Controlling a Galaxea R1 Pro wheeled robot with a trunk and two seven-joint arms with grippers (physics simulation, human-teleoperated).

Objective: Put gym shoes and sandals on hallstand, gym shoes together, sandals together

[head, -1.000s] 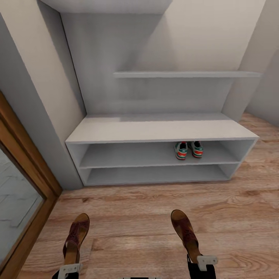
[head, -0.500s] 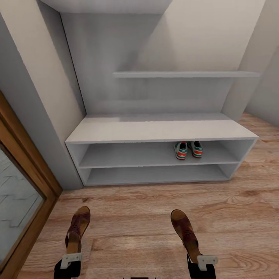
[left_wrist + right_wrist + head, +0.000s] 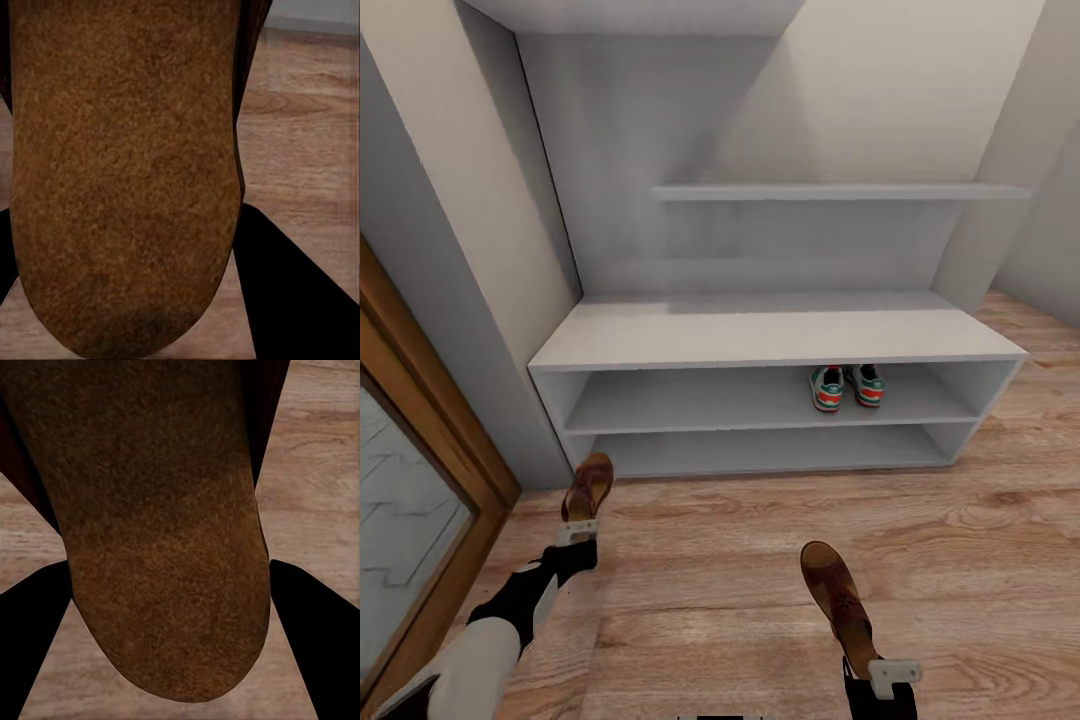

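At the left of the head view, the left gripper (image 3: 579,531) has advanced from the bottom edge to the lower-left middle of the frame, its arm now extended toward the hallstand (image 3: 760,340). It holds the left sandal (image 3: 589,487) clamped by the heel, toe pointing at the left end of the lowest shelf; the left wrist view shows the tan sole (image 3: 124,172) between the dark fingers (image 3: 292,292). The sandal appears raised above the corridor floor (image 3: 760,580), near the rack but not yet inside it. At centre right, the gym shoes (image 3: 847,386) stand side by side on the upper open shelf, heels outward. At the lower right, the right gripper (image 3: 887,676) has not moved; it grips the right sandal (image 3: 840,598) by its heel, the sole (image 3: 161,547) likewise seated between its fingers (image 3: 315,637). Judgement: the sneaker half of the task is complete; the left arm has begun its placement, and the second sandal must then be set beside the first.
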